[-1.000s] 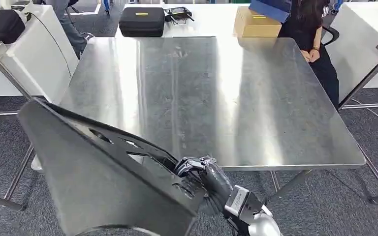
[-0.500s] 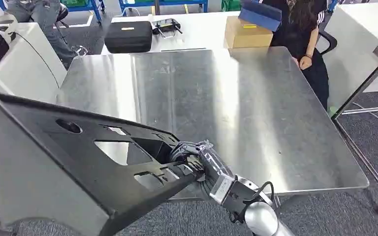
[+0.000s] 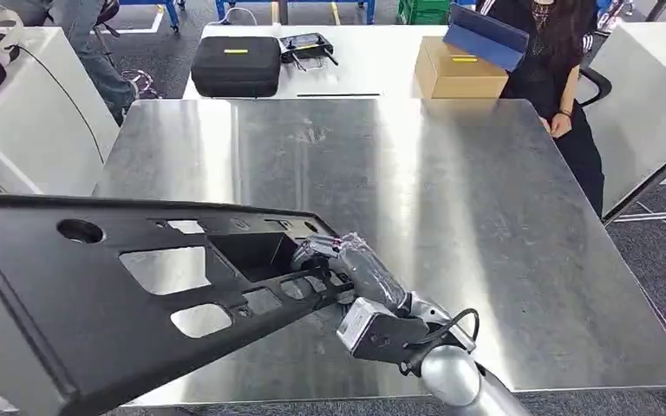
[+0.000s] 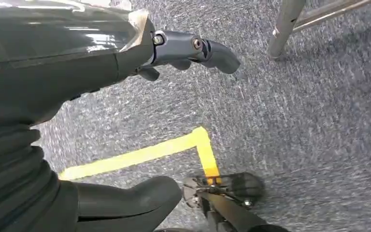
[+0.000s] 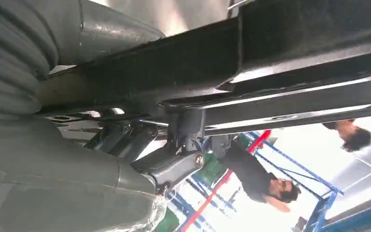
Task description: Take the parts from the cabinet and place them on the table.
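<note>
right hand [image 3: 347, 264] grips large black panel [image 3: 95, 286] with cutouts; left hand [image 4: 125, 53] fingers apart, empty.

bare steel table [image 3: 486, 199], grey carpet floor [image 4: 319, 121]

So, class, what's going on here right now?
The robot's right hand grips a big black panel by an edge of one of its cutouts, holding it partly over the near corner of the steel table. The left hand hangs above the carpet, holding nothing. A person sits at the far side.
</note>
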`<state>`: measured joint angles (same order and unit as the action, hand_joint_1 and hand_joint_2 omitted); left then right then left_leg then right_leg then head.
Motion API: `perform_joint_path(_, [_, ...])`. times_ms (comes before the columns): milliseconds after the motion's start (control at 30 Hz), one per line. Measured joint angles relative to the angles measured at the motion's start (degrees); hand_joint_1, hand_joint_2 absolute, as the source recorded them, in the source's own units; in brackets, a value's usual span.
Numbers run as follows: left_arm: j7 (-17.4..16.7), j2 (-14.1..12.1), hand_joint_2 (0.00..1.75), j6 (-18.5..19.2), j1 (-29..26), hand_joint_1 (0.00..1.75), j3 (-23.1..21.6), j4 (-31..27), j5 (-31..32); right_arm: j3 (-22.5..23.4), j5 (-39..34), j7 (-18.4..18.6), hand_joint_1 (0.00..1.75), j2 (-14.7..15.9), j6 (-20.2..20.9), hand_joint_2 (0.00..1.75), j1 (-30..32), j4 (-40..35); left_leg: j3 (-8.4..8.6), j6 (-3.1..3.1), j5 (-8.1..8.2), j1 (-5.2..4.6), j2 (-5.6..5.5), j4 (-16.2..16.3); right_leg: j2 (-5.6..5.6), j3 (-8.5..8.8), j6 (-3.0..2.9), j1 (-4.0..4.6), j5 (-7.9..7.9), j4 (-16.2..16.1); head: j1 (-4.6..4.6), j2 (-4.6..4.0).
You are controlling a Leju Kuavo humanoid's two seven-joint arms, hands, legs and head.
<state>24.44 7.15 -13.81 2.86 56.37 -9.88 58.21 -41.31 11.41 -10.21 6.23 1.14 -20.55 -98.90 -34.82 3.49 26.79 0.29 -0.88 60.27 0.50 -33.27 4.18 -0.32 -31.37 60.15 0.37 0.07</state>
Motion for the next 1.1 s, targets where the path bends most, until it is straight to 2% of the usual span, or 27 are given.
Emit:
perform_joint_path(33, [-0.07,0.11,1.75,0.22,-0.01,0.0,0.02,0.09,0.0,-0.09,0.18,0.02,1.71,0.28,-0.11,1.75,-0.22,0.35,0.56,-0.18,0.26,-0.04,-0.12,0.04,-0.17,0.05,-0.26,0.17,3.29,-0.94,-0.13,0.0])
perform_joint_path(67, [-0.09,0.04,1.75,0.37,0.07,0.0,0.04,0.09,0.0,-0.18,0.2,0.07,1.71,0.37,-0.2,1.75,-0.69,0.59,0.32,-0.51,0.46,-0.1,-0.26,-0.03,-0.52,0.1,-1.88,0.29,1.94,-1.19,-0.09,0.0])
perform_joint_path(100, [-0.29,0.18,1.75,0.46,0.02,0.0,0.09,0.11,0.02,-0.37,0.24,0.17,1.71,0.48,-0.22,1.75,-0.89,0.81,0.3,-0.9,0.63,-0.12,-0.22,-0.32,-0.43,0.65,-2.29,0.66,3.27,-1.48,-0.09,0.0])
perform_joint_path(133, [-0.35,0.22,1.75,0.48,-0.01,0.0,0.11,0.13,0.02,-0.46,0.26,0.17,1.71,0.61,-0.26,1.75,-1.03,0.99,0.39,-1.26,-0.04,-0.17,-0.15,0.72,-0.39,0.21,-2.91,0.58,3.58,-1.87,-0.11,0.0])
perform_joint_path(167, [-0.44,0.22,1.75,0.48,-0.1,0.0,0.17,0.13,0.02,-0.59,0.26,0.17,1.71,0.68,-0.26,1.75,-1.31,1.12,0.54,-1.53,-0.33,-0.25,-0.17,0.72,-0.33,0.82,-3.19,0.25,3.67,-2.13,0.0,0.0])
perform_joint_path(200, [-0.55,0.09,1.75,0.48,-0.04,0.0,0.31,0.13,0.02,-0.7,0.26,0.17,1.71,0.68,-0.31,1.75,-1.5,1.2,-0.02,-1.72,0.53,-0.11,-0.01,1.31,-0.33,2.2,-3.34,-0.54,3.81,-2.75,-0.06,0.0])
perform_joint_path(233, [-0.55,0.18,1.75,0.48,0.03,0.0,0.35,0.13,0.02,-0.77,0.26,0.17,1.71,0.7,-0.31,1.75,-1.79,1.31,-0.52,-1.92,1.56,-0.17,0.15,2.8,-0.37,2.63,-3.42,-0.54,3.8,-2.93,-0.15,0.0])
perform_joint_path(300, [-0.55,0.2,1.75,0.48,0.13,0.0,0.37,0.13,0.07,-0.85,0.24,0.17,1.71,0.7,-0.37,1.75,-2.05,1.47,-4.31,-2.8,5.12,0.3,0.34,10.02,-0.41,2.85,-3.74,-0.61,3.54,-2.93,-0.26,0.0])
perform_joint_path(333, [-0.55,0.18,1.75,0.48,0.06,0.0,0.42,0.13,0.07,-0.92,0.26,0.17,1.71,0.74,-0.42,1.75,-2.03,1.62,-6.62,-2.98,6.62,0.46,0.45,13.78,-0.43,2.87,-3.91,-0.6,3.39,-2.92,-0.17,0.0])
perform_joint_path(367, [-0.55,0.18,1.75,0.48,-0.04,0.0,0.46,0.13,0.07,-1.01,0.26,0.17,1.71,0.77,-0.44,1.75,-1.99,1.84,-8.39,-3.32,7.03,0.63,0.49,16.05,-0.42,2.94,-4.01,-0.61,3.3,-2.91,-0.26,0.0])
perform_joint_path(400, [-0.55,0.15,1.75,0.48,-0.07,0.0,0.46,0.13,0.07,-1.12,0.26,0.17,1.71,0.77,-0.44,1.75,-2.0,2.01,-8.85,-3.59,5.87,0.9,0.53,15.44,-0.36,3.07,-4.09,-0.7,3.16,-2.91,-0.22,0.0])
perform_joint_path(433, [-0.55,0.11,1.75,0.48,-0.06,0.0,0.48,0.13,0.07,-1.18,0.26,0.17,1.71,0.77,-0.44,1.75,-1.99,2.1,-8.01,-3.91,3.59,1.14,0.67,12.59,-0.25,3.34,-3.77,-0.88,2.86,-2.86,-0.26,0.0])
perform_joint_path(500, [-0.55,0.0,1.75,0.48,-0.03,0.0,0.48,0.13,0.07,-1.25,0.26,0.17,1.71,0.77,-0.48,1.75,-2.01,2.23,-3.75,-4.2,-2.6,1.66,0.78,2.75,-0.1,4.32,-3.06,-1.33,2.11,-2.82,-0.24,0.0])
perform_joint_path(533, [-0.57,0.04,1.75,0.48,0.01,0.0,0.5,0.18,0.07,-1.27,0.24,0.17,1.71,0.77,-0.5,1.75,-2.02,2.3,-2.75,-4.59,-2.32,1.64,0.55,0.83,-0.13,4.32,-2.61,-1.11,1.78,-2.84,-0.22,0.0])
perform_joint_path(567, [-0.55,0.11,1.75,0.53,0.1,0.0,0.5,0.28,0.07,-1.29,0.24,0.17,1.71,0.81,-0.53,1.75,-2.23,2.36,-3.01,-4.05,0.36,1.15,0.72,-0.41,-0.08,4.22,-2.3,-0.92,1.62,-2.52,-0.59,0.0])
perform_joint_path(600, [-0.59,0.11,1.75,0.5,0.15,0.0,0.5,0.28,0.07,-1.31,0.26,0.15,1.71,0.79,-0.59,1.75,-2.32,2.36,-2.52,-3.13,-1.25,0.99,0.72,0.05,-0.1,3.85,-1.91,-0.64,1.4,-2.57,-0.49,0.0])
perform_joint_path(633, [-0.59,0.07,1.75,0.5,0.0,0.0,0.5,0.28,0.07,-1.42,0.31,0.2,1.71,0.83,-0.59,1.75,-2.16,2.43,-2.37,-2.73,-1.4,0.94,0.71,0.03,-0.1,3.83,-1.57,-0.61,1.17,-2.85,-0.31,0.0])
perform_joint_path(700, [-0.59,0.15,1.75,0.48,-0.08,0.0,0.52,0.31,0.07,-1.44,0.28,0.17,1.71,0.98,-0.61,1.75,-2.31,2.45,-2.44,-2.82,-1.77,1.05,0.64,-0.18,-0.21,4.52,-2.03,-0.72,1.11,-2.88,-0.26,0.0])
perform_joint_path(900, [-0.59,0.2,1.75,1.16,0.1,0.0,0.52,0.31,0.07,-1.92,2.67,1.34,1.71,1.05,-1.51,1.75,-3.3,2.89,-2.32,-2.12,-1.26,0.86,0.39,-0.2,-0.48,5.34,-2.03,-0.73,1.12,-4.43,-0.28,0.0])
perform_joint_path(1000, [-0.9,0.22,1.75,0.9,0.09,0.0,0.59,0.31,-0.11,-2.3,16.59,11.38,1.71,1.55,-9.13,1.75,-3.95,3.96,-2.06,-1.82,-1.05,0.79,0.37,-0.2,-0.54,5.21,-1.79,-0.75,1.0,-4.66,-0.31,0.0])
perform_joint_path(1033, [-1.05,0.33,1.75,0.77,0.08,0.0,0.61,0.31,-0.11,-1.75,20.06,12.97,1.71,2.32,-11.0,1.75,-4.16,4.93,-2.05,-1.79,-1.05,0.78,0.33,-0.19,-0.57,5.23,-1.77,-0.75,1.02,-4.68,-0.31,0.0])
perform_joint_path(1100, [-1.29,0.44,1.75,0.5,-0.13,0.0,0.68,0.31,-0.11,1.05,24.49,13.6,1.71,4.42,-13.49,1.75,-4.08,7.33,-2.04,-1.75,-1.07,0.75,0.25,-0.19,-0.68,5.3,-1.67,-0.74,1.09,-4.68,-0.26,0.0])
